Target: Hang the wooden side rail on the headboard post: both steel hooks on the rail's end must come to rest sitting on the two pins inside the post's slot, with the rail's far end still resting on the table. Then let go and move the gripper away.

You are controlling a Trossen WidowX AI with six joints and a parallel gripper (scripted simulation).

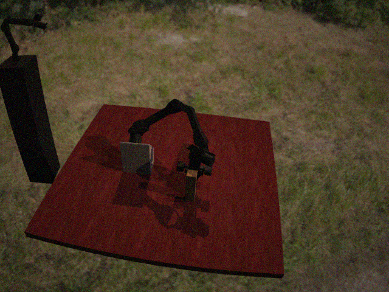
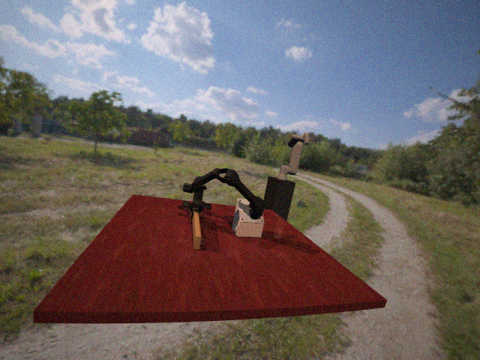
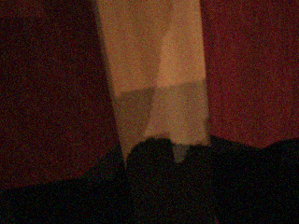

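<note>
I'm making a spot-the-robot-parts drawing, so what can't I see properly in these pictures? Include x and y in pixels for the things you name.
- Steel hooks: can't be picked out in any view.
- Gripper (image 1: 194, 171) (image 2: 196, 211) fingertips: too dark and small, top and exterior.
- Wooden rail (image 1: 190, 185) (image 2: 196, 232) (image 3: 154, 56): wrist view's top edge cuts it off.
</note>
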